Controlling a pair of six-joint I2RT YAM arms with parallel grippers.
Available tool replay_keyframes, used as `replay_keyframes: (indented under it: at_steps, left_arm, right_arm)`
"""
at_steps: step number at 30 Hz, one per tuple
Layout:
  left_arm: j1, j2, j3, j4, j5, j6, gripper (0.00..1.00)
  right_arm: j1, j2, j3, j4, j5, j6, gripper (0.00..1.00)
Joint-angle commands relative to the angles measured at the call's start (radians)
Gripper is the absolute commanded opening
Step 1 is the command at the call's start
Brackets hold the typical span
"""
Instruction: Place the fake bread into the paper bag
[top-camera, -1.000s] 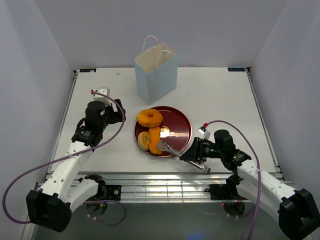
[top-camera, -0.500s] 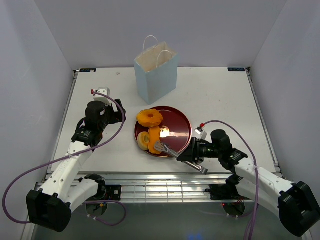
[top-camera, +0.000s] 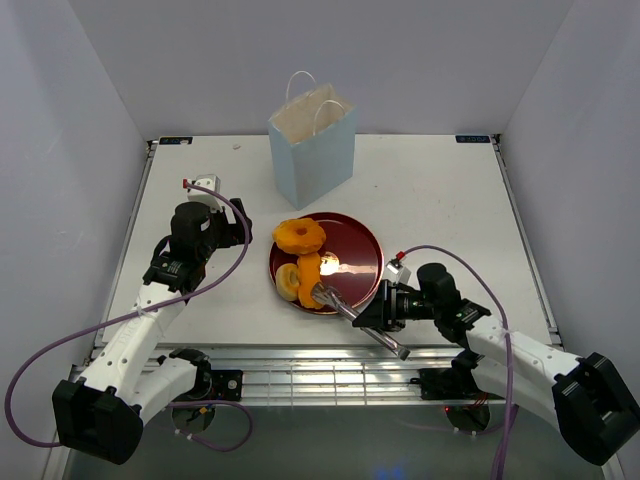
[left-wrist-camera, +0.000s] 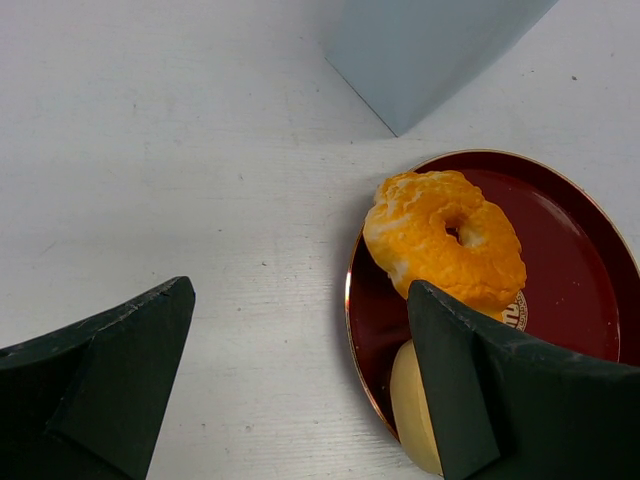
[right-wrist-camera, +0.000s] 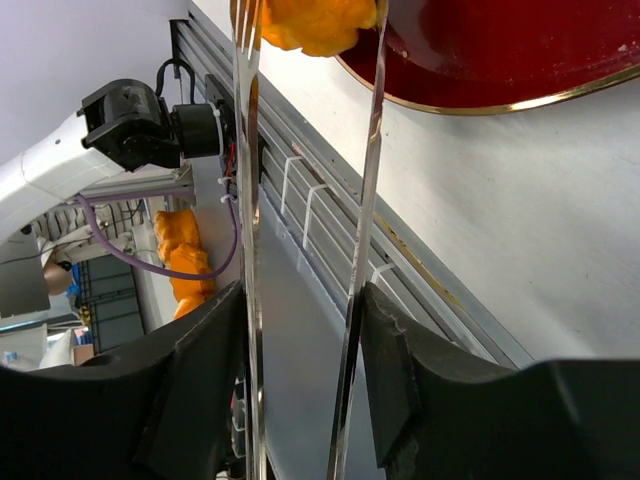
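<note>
Paper bag (top-camera: 312, 140) stood upright at the back, close behind the red plate (top-camera: 362, 243). Bread lay on the plate's left side: ring (top-camera: 298, 236), orange stick (top-camera: 309, 270), pale roll (top-camera: 286, 281). Left gripper (left-wrist-camera: 300, 300) hung wide apart and empty. Tongs in the right gripper (top-camera: 321, 293) straddled the stick's near end; couldn't tell if it was clamped. Risk: pinched that near the end, the stick might pivot and drop. Its long axis ran near-to-far, pointing at the ring.

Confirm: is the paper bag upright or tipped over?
Upright. The paper bag stands on its base, mouth open upward, both loop handles raised.
</note>
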Motion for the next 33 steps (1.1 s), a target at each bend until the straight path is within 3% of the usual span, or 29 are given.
replay_keyframes:
  at_steps: [1, 14, 21, 33]
  left_arm:
    - [-0.003, -0.012, 0.019, 0.002, 0.010, 0.000, 0.98]
    - [-0.003, -0.019, 0.018, 0.001, 0.006, 0.000, 0.98]
    - [-0.003, -0.021, 0.018, 0.002, 0.006, 0.000, 0.98]
    - [-0.003, -0.024, 0.018, 0.002, 0.008, 0.000, 0.98]
  right_arm:
    - [0.008, 0.014, 0.000, 0.087, 0.001, 0.017, 0.52]
    - [0.011, 0.039, 0.043, 0.099, -0.005, 0.024, 0.28]
    - [0.011, -0.018, 0.118, -0.028, 0.050, -0.016, 0.14]
    - [0.010, -0.146, 0.132, -0.163, 0.104, -0.022, 0.08]
